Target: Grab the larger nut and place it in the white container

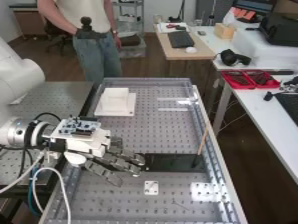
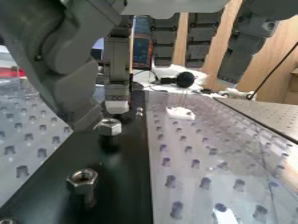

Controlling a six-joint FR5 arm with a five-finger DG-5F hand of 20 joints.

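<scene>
In the high view the hand (image 1: 120, 161) is over the bench at the black strip's left end, left of centre. In the wrist view the hand (image 2: 116, 65) has its fingers straight and its thumb apart from them, so it is open. A metal hex nut (image 2: 109, 126) stands on the black strip (image 2: 126, 175) close by the thumb's tip and one fingertip, not gripped. Another hex nut (image 2: 82, 180), looking bigger, stands on the same strip. Which is truly larger I cannot tell. The white container (image 1: 116, 98) sits at the bench's far left part.
A small white plate with holes (image 1: 151, 188) lies on the perforated bench, nearer than the strip. A thin wooden stick (image 1: 202, 142) leans by the right rail (image 1: 214, 145). Part of a further metal piece (image 2: 8, 220) shows on the strip. A person stands beyond the bench.
</scene>
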